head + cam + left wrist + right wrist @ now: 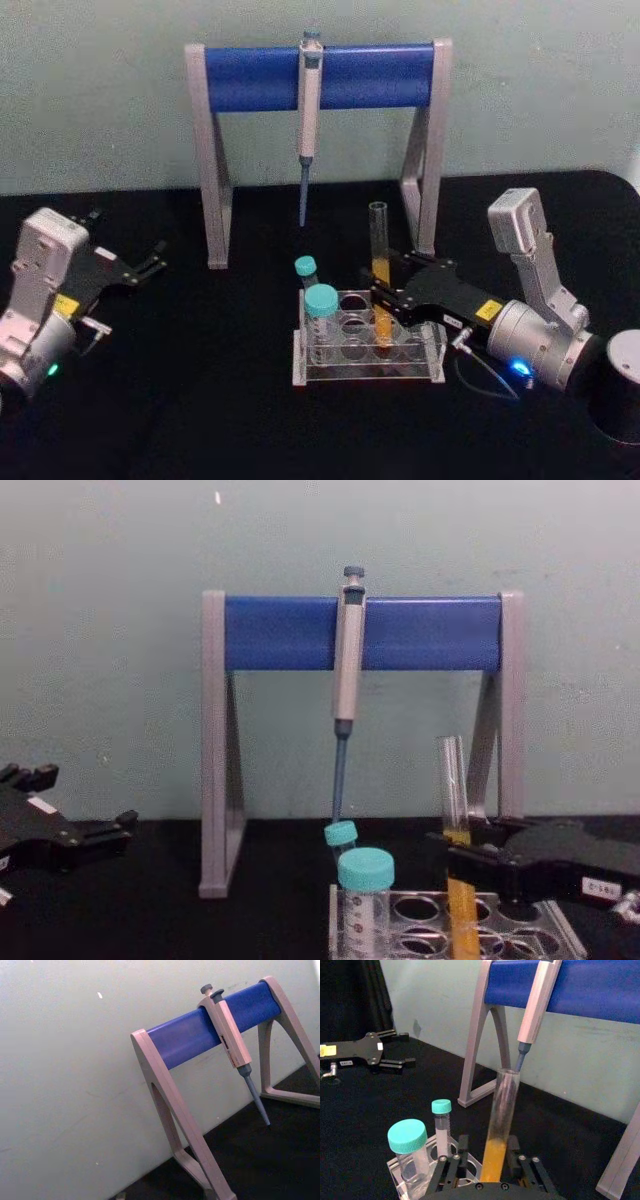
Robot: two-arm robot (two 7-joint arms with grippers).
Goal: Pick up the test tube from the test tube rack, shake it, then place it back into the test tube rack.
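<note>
My right gripper (385,290) is black with a yellow label, on a silver-grey wrist lit by a blue light; my left gripper (152,262) matches — black, yellow label, green light. The tube (380,275) is clear glass with orange-yellow liquid in its lower part. The rack (365,350) is clear, greyish. Two capped tubes (320,320) wear teal lids. The stand (320,120) has grey legs and a blue bar; its pipette (308,120) is pale grey with a blue tip. The table (200,400) is black, the wall (100,90) pale green.

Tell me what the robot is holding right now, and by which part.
The right tool is letting go of the test tube at its liquid-filled lower half, just above the test tube rack. The left tool holds nothing.
</note>
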